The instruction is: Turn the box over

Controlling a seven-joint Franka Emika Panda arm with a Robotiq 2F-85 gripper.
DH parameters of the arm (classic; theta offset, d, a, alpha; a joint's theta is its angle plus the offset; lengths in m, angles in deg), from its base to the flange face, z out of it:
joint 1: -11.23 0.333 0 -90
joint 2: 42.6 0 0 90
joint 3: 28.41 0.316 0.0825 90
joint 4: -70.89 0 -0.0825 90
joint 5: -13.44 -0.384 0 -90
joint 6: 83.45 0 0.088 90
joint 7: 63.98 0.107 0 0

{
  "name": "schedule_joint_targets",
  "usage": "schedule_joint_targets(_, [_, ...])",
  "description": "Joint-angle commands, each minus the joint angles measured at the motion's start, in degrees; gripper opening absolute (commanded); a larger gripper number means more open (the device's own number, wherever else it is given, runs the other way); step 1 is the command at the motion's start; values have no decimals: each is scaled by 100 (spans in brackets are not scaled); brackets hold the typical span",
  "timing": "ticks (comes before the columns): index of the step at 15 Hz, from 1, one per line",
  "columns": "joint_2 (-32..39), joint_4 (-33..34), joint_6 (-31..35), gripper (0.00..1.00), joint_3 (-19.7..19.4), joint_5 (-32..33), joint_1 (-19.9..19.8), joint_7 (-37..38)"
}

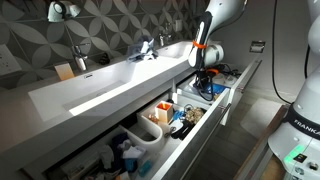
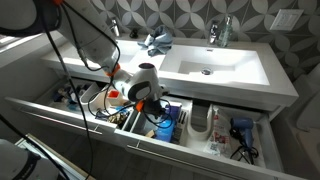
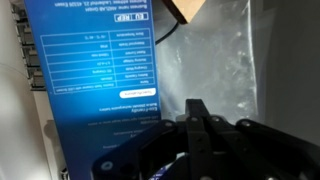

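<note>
The box (image 3: 90, 70) fills the left of the wrist view, showing a bright blue face with white print and a table of text. My gripper (image 3: 198, 106) is just to its right, with both dark fingers pressed together and nothing between them. The fingertips are over a grey crinkled plastic sheet (image 3: 215, 60), beside the box's edge. In both exterior views the gripper (image 1: 205, 76) (image 2: 150, 104) is lowered into the open vanity drawer. The arm only partly hides the box there.
The drawer (image 2: 200, 150) below the white sink counter (image 1: 110, 80) is crowded with toiletries, a white cup (image 1: 148, 131), cables and a blue hairdryer (image 2: 243, 129). A brown cardboard corner (image 3: 185, 10) shows at the top of the wrist view.
</note>
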Motion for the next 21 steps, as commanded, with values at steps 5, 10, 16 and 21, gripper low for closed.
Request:
schedule_joint_targets(5, [298,118,598,0,-313,372,147,441])
schedule_joint_targets(10, [348,140,856,0,-525,491,215,514])
schedule_joint_targets(16, [242,66,1057,0,-655,668,156,381])
schedule_joint_targets(21, [158,-9,945,0,-590,951,23,67])
